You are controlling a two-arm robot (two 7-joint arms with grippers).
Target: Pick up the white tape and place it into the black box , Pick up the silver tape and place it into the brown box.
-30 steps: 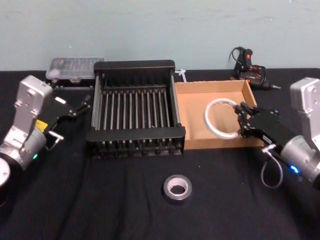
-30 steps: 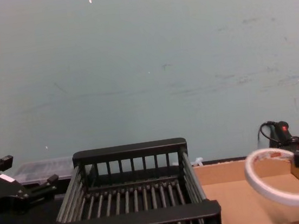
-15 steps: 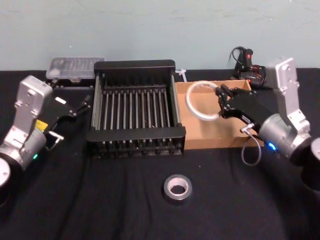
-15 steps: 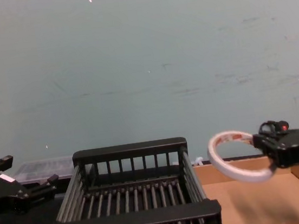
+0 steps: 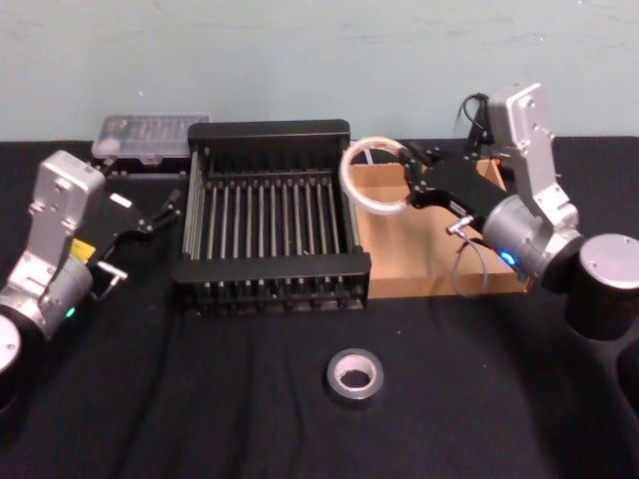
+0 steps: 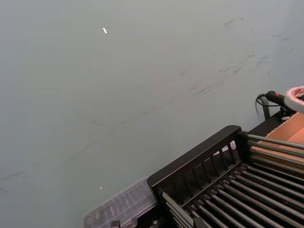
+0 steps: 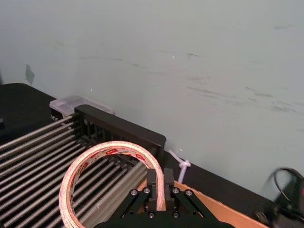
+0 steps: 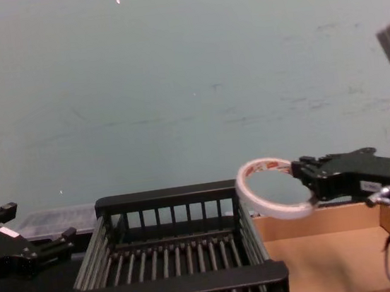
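My right gripper [image 5: 407, 186] is shut on the white tape [image 5: 361, 194], a thin whitish ring with red print inside. It holds the ring in the air over the seam between the black box [image 5: 268, 269] and the brown box [image 5: 411, 251]. In the chest view the white tape [image 8: 248, 196] hangs above the black box's [image 8: 176, 285] right rim. In the right wrist view my right gripper [image 7: 158, 184] pinches the white tape's [image 7: 71, 183] edge. The silver tape [image 5: 353, 374] lies flat on the black cloth in front of both boxes. My left gripper [image 5: 165, 210] rests open left of the black box.
A clear plastic case [image 5: 150, 134] sits behind the black box at the left. A black tool with a red switch [image 5: 493, 126] and its cables lie behind the brown box. A white tie [image 5: 361, 151] lies between them. A plain wall stands close behind the table.
My right gripper has carried the white tape up and to the left, from low over the brown box to the black box's right rim. The left arm and the silver tape have not moved.
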